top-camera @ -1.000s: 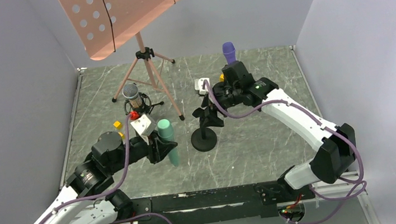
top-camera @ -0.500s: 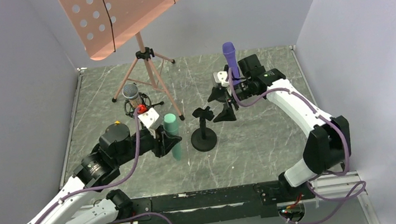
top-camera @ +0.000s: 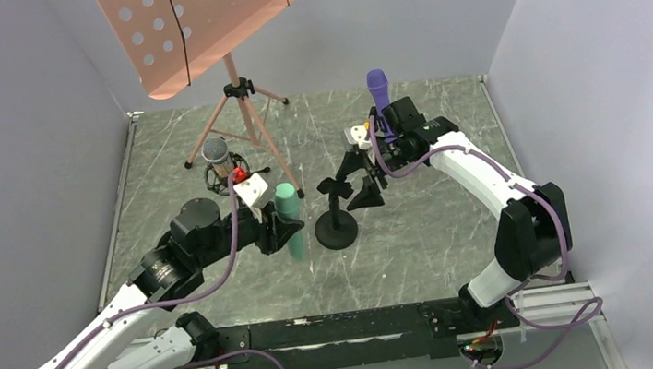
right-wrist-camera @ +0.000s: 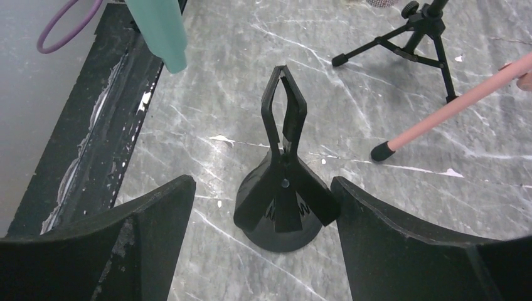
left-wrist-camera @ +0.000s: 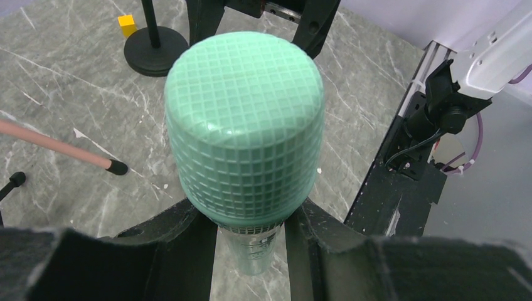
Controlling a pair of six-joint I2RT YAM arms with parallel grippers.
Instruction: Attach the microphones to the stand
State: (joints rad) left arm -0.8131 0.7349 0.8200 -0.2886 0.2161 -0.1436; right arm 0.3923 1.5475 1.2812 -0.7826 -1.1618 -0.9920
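Microphone in mint-green, upright, clenched within left end effector; right end effector spread near stand.

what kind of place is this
Probably a robot lab test cell, not a music studio: plain grey walls box in a marble-look table, two robot arms are bolted at its near edge, and the pink music stand and black microphone stand look like props.

The round-base stand stands mid-table, a held microphone just left of it, the tripod behind
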